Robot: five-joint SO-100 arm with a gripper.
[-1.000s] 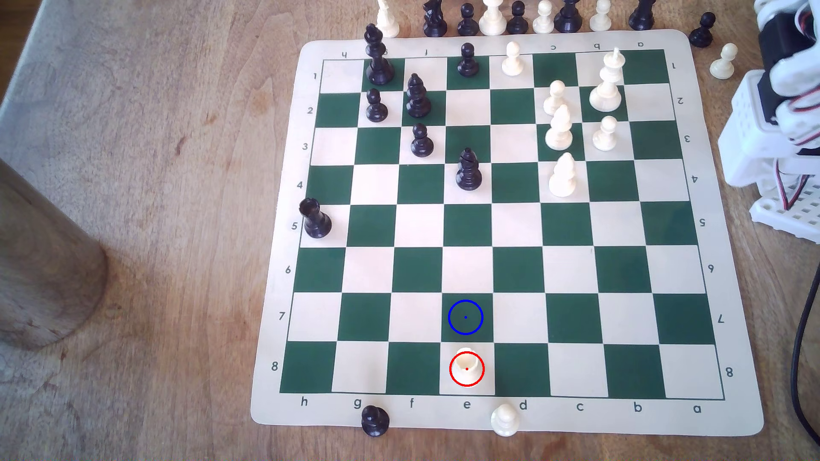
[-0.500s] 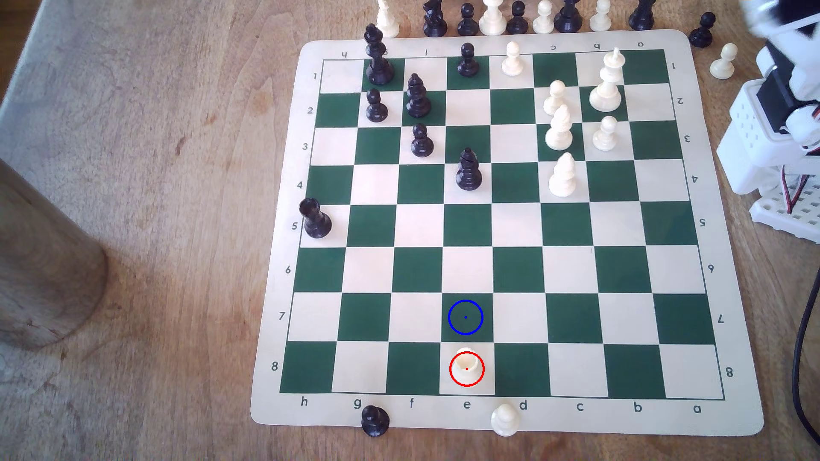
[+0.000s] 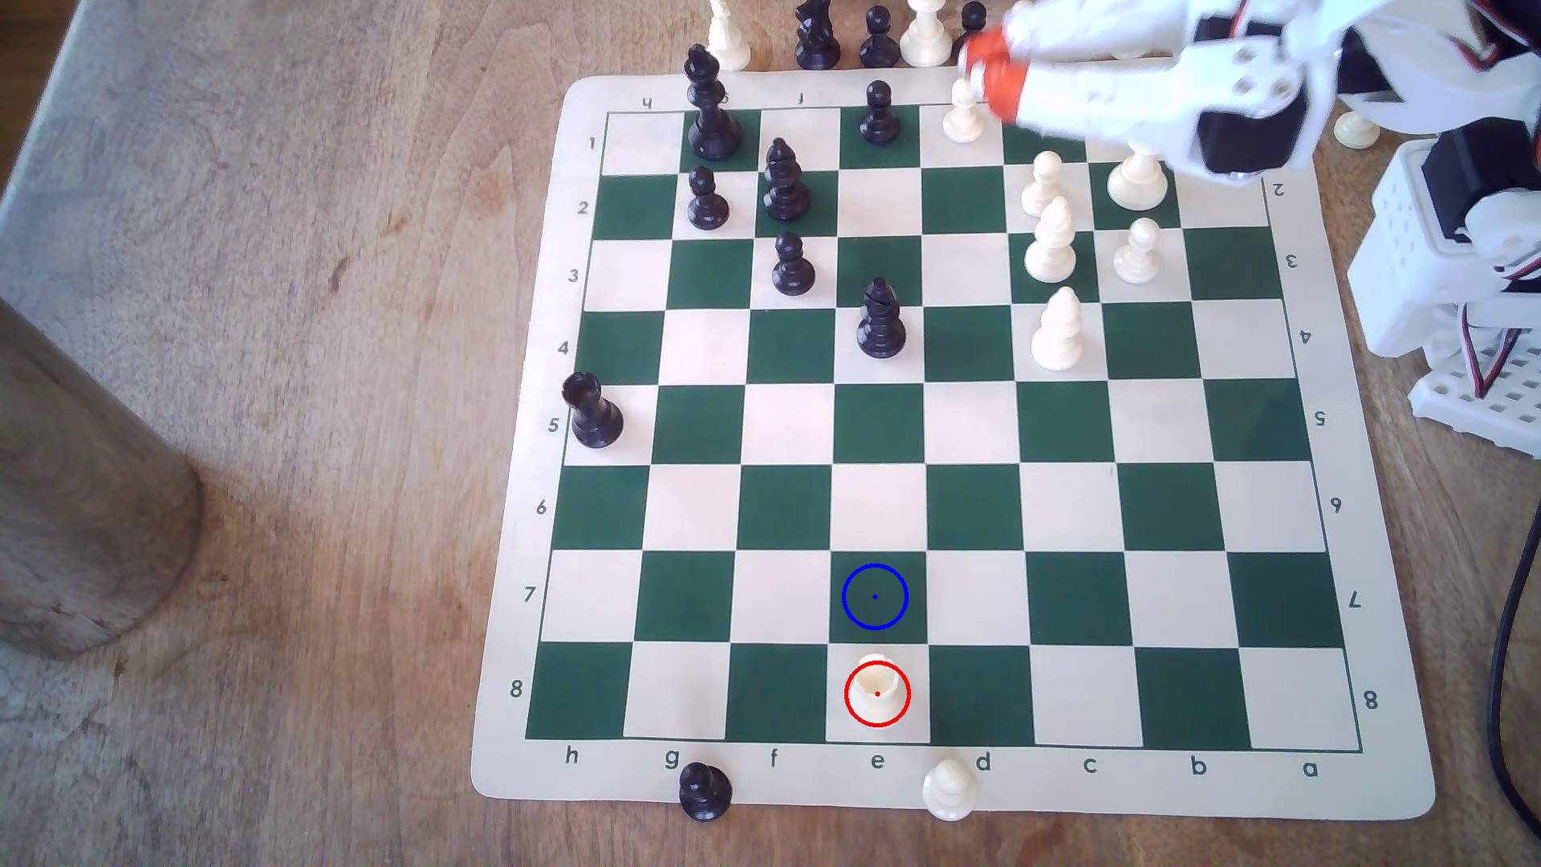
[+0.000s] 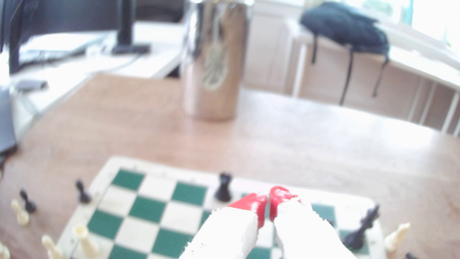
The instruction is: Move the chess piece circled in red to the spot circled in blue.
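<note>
The chess piece circled in red is a short cream-white rook (image 3: 877, 692) standing on a cream square in the board's near row, column e. The spot circled in blue (image 3: 874, 597) is the bare dark green square just behind it. My gripper (image 3: 982, 65) hovers over the board's far edge, well away from both, with its orange-tipped fingers pointing to the exterior view's left. In the wrist view the gripper (image 4: 268, 200) has its red fingertips (image 4: 256, 203) almost touching, with nothing between them.
Black and cream pieces stand over the far half of the chessboard (image 3: 534, 775), and more line the table behind it. A black rook (image 3: 590, 413) sits at the board's left edge in the exterior view. A metal cylinder (image 3: 83, 500) stands left, the arm base (image 3: 1451, 275) right.
The arm has swung out from the exterior view's right edge, across the board's far rows, toward the left. The rook and the other pieces have not moved.
</note>
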